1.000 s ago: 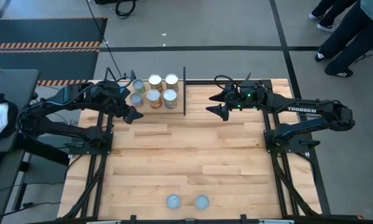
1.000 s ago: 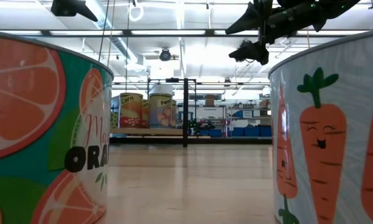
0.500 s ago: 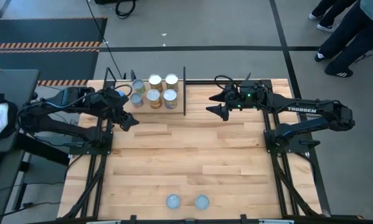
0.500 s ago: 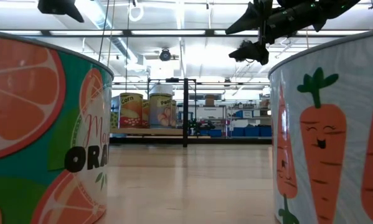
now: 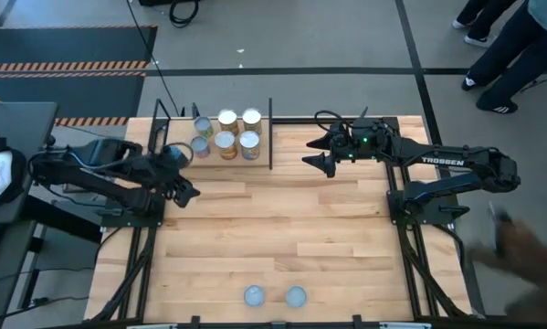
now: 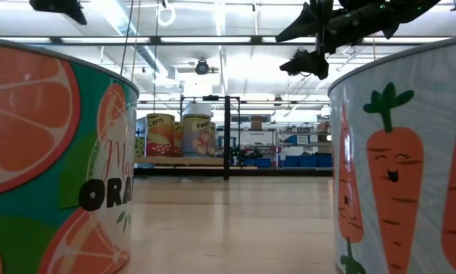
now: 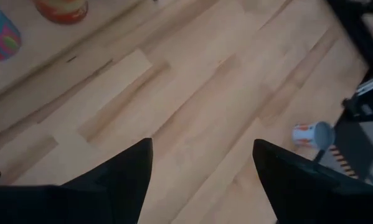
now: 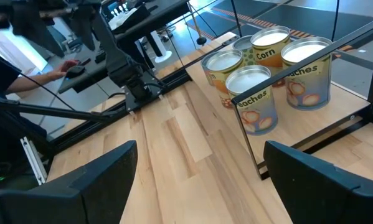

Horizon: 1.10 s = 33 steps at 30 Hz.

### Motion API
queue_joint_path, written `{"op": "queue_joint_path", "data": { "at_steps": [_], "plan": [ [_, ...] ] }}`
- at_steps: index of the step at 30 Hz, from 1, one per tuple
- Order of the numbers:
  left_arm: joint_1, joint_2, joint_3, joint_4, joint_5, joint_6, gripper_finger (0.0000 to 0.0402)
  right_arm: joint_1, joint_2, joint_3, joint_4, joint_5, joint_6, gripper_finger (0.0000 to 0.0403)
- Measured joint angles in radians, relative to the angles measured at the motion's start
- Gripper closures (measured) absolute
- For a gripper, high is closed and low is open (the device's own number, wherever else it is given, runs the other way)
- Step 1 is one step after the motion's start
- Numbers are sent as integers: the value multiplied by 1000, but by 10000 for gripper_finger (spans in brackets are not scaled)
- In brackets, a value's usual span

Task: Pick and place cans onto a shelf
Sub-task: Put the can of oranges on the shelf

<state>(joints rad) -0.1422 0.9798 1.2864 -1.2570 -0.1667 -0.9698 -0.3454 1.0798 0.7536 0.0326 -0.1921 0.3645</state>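
High view: six cans (image 5: 226, 133) stand on the shelf (image 5: 271, 133); two loose cans (image 5: 274, 296) sit well apart from it at the opposite table edge. The left gripper (image 5: 184, 192), just off the shelf, is empty.

Left wrist view: its fingers (image 7: 127, 171) are spread; next, I judge, it must reach a loose can (image 7: 312, 134).

Right wrist view: right gripper (image 8: 195, 171) gapes empty beside the shelf.

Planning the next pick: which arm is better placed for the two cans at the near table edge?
Left, marginally. Its open, empty end effector sits nearer the two cans than the right end effector, which hovers beside the shelf.
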Motion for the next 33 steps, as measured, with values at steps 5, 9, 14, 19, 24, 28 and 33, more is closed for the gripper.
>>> {"op": "queue_joint_path", "data": {
  "at_steps": [5, 9, 14, 19, 24, 28, 33],
  "plan": [
    [-91, 1, -63, 13, -15, -67, 120, 0, 0, 0, 0, 0, 0, 46],
    [-159, 2, -101, 30, -37, -117, 120, 0, 0, 0, 0, 0, 0, 46],
    [-240, 2, -125, 47, -68, -183, 120, 0, 0, 0, 0, 0, 0, 46],
    [-325, 1, -151, 57, -84, -260, 120, 0, 0, 0, 0, 0, 0, 46],
    [-402, 1, -181, 59, -106, -333, 120, 0, 0, 0, 0, 0, 0, 46],
    [-453, 2, -205, 67, -115, -386, 120, 0, 0, 0, 1, 0, 0, 46],
    [-519, 1, -233, 73, -120, -459, 120, 0, 0, 0, 1, 0, 0, 46]
  ]
}}
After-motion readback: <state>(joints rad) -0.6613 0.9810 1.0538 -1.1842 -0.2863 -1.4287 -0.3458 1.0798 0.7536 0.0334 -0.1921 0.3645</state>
